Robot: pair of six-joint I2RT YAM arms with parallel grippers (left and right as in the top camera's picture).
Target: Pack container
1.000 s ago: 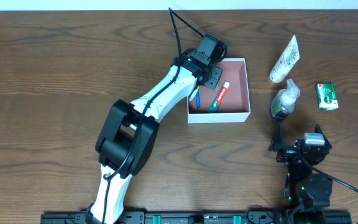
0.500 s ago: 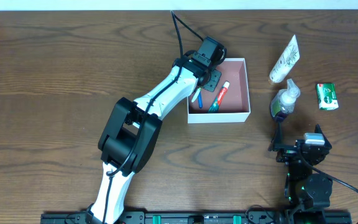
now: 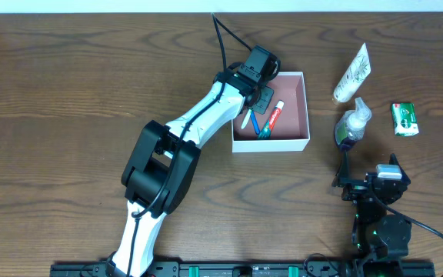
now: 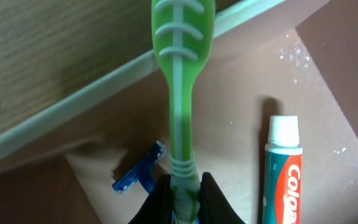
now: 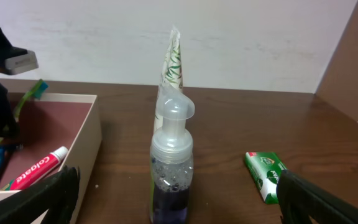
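Container: a square, shallow box with white walls (image 3: 271, 144). It sits on the table (image 3: 68, 100) toward 1 o'clock from the middle, with its pink-brown floor showing.
Inside it: a green toothbrush (image 4: 180, 93), a toothpaste tube (image 4: 283, 174) and a blue razor (image 4: 138, 175).
Toothbrush axis: from my left wrist it runs from 6 to 12 o'clock, handle end toward me and head away. The head passes over a white wall with table beyond it. From the right wrist, the head pokes above the rim, tilted up.
Left jaws: clenched on the toothbrush's middle, one on each side. My left arm (image 3: 206, 115) reaches in at the container's 10 o'clock corner.
Container from the jaws: the floor is directly beneath and opens out toward 3 to 5 o'clock. The crossed wall lies ahead at 12.
Neighbours: the toothpaste is just beside the brush at 3 o'clock, parallel and apart. The razor is at 8 o'clock near the handle; I cannot tell whether they touch.
Coming move: as I judge it, everything turns on that overhang. The brush should draw back toward 6 along its own axis, so the head clears the wall before I let go.
Right jaws: spread wide and empty on my right arm (image 3: 379, 208), at 5 o'clock from the container and well apart.
Nearer arm: the left arm is nearer the container. The right arm is nearer the pump bottle (image 3: 352, 127), the white tube (image 3: 352, 73) and the green packet (image 3: 404, 119), which wait at the container's 3 o'clock.
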